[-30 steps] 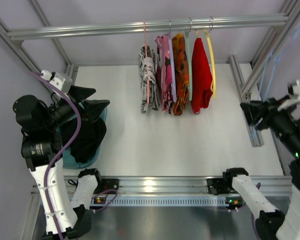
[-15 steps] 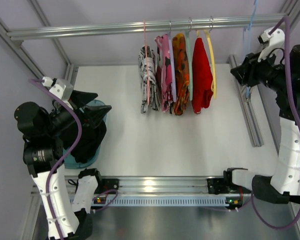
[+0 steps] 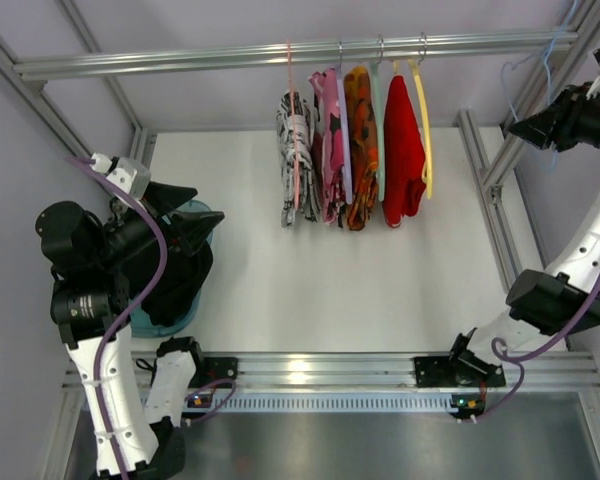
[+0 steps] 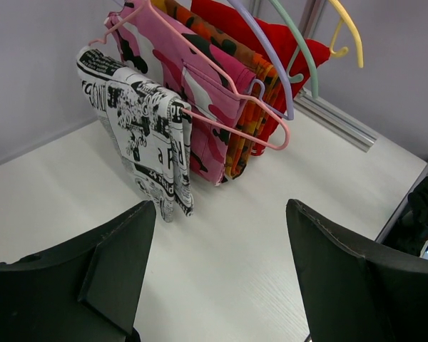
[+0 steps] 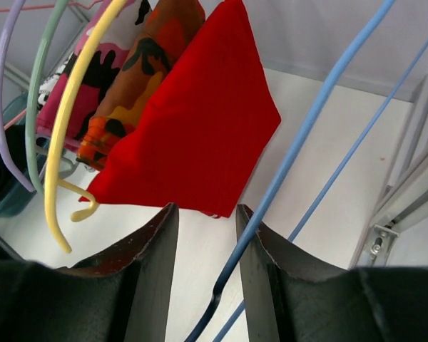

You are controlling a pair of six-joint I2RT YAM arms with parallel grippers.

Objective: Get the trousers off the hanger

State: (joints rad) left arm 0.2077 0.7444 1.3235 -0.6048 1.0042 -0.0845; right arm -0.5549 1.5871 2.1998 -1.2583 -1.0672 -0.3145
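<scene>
The black trousers (image 3: 180, 275) lie bunched in a teal basket (image 3: 155, 325) at the left, off any hanger. My left gripper (image 3: 205, 200) hovers high above them, open and empty; its wrist view (image 4: 221, 214) shows only bare table between the fingers. My right gripper (image 3: 515, 128) is raised at the far right, near the rail's right end. The light-blue hanger (image 3: 546, 70) is bare, and its wire (image 5: 307, 121) runs between the right gripper's (image 5: 207, 210) fingers, against the right one, with a narrow gap between the fingers.
Several garments hang on the rail (image 3: 180, 58): a black-and-white patterned one (image 3: 295, 160), pink camouflage (image 3: 328, 150), orange camouflage (image 3: 360, 150), and a red one (image 3: 402, 150) on a yellow hanger (image 3: 423, 120). An aluminium frame post (image 3: 495, 200) lies along the table's right side.
My right arm swung up from the low right to the upper right, carrying the light-blue hanger toward the rail's end. The left gripper has barely moved over the basket.
</scene>
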